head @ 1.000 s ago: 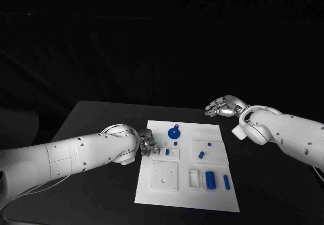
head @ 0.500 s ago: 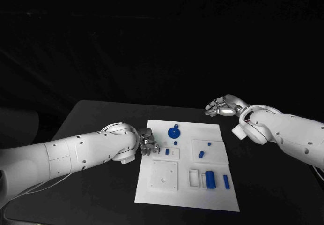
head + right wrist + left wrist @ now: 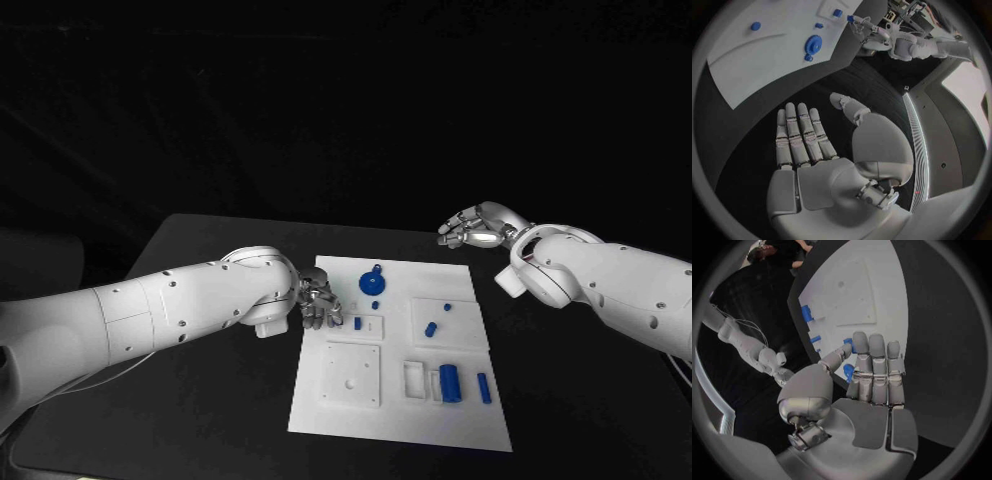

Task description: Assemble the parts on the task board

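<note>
The white task board [image 3: 325,415] lies in the middle of the black table. Blue parts lie on it: a round one [image 3: 372,284] at the far end, a small peg [image 3: 356,322] in a little plate, and longer pieces [image 3: 449,381] near the front. My left hand [image 3: 320,308] hovers at the board's left edge, fingers curled [image 3: 873,365]. A small blue part [image 3: 849,342] sits right at its thumb tip; whether the thumb touches it I cannot tell. My right hand [image 3: 476,230] is open over bare table beyond the board's far right corner, palm flat [image 3: 804,135].
A square white plate [image 3: 351,375] with a hole takes up the board's front left. Bare black table [image 3: 216,400] lies on both sides of the board. The table's far edge runs just behind my right hand.
My left forearm has swung slightly toward the far side; the hand stays at the board's left edge. The right arm and the parts have not moved.
</note>
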